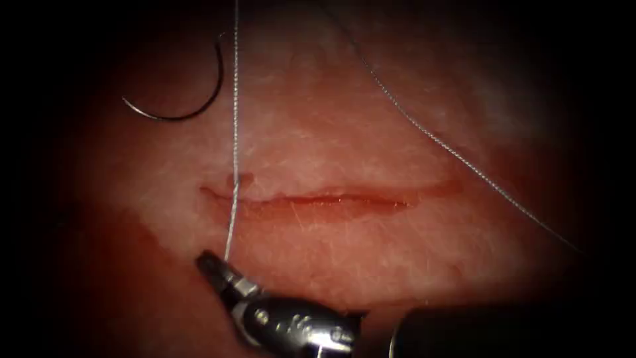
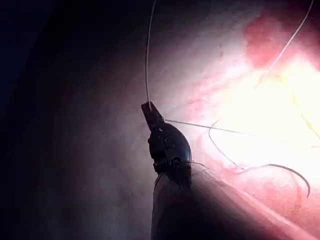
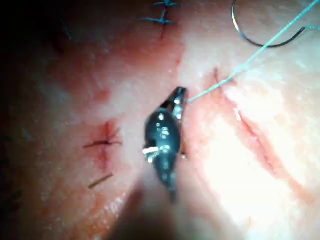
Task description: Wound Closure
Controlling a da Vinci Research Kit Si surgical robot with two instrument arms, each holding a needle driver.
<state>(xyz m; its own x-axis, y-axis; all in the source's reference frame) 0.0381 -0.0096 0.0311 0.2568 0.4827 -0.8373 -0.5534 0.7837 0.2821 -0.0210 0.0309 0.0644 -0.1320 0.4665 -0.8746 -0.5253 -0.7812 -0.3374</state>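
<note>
A: Endoscope view, right tool (image 1: 211, 262) jaws?
B: We see them clamped on the thread (image 1: 234, 132), just short of the cut (image 1: 318, 197).
A: Needle (image 1: 192, 114)?
B: Well beyond the tip, past the cut, loose on the tissue (image 1: 331, 265).

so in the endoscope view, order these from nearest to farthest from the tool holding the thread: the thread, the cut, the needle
1. Thread: held in the tool's shut jaws, running up across the left end of the cut.
2. Cut: a horizontal line just above the jaws.
3. Needle: farthest, lying free on the tissue beyond the cut, left of the thread.
</note>
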